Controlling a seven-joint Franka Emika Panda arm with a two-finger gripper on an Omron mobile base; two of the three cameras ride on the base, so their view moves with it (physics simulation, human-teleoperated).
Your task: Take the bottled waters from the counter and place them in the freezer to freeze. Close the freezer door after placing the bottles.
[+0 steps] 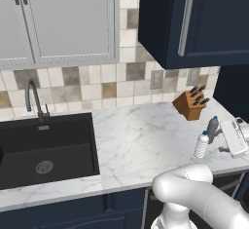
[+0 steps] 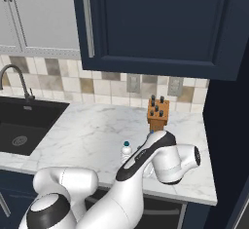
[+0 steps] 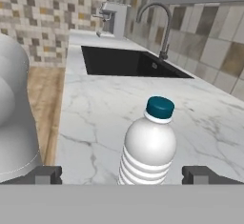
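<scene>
Ribbed bottle point(image 3: 148, 147) upright ahead of spread fingertips point(image 3: 45, 174), untouched.

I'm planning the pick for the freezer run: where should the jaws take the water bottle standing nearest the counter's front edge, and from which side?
Grip the bottled water on its ribbed lower body, below the shoulder and blue cap. It stands upright on the counter, so a level approach from the side suits it. The gripper is already lined up that way, jaws open and facing the body. Closing on the rounder upper part would likely slip.
</scene>
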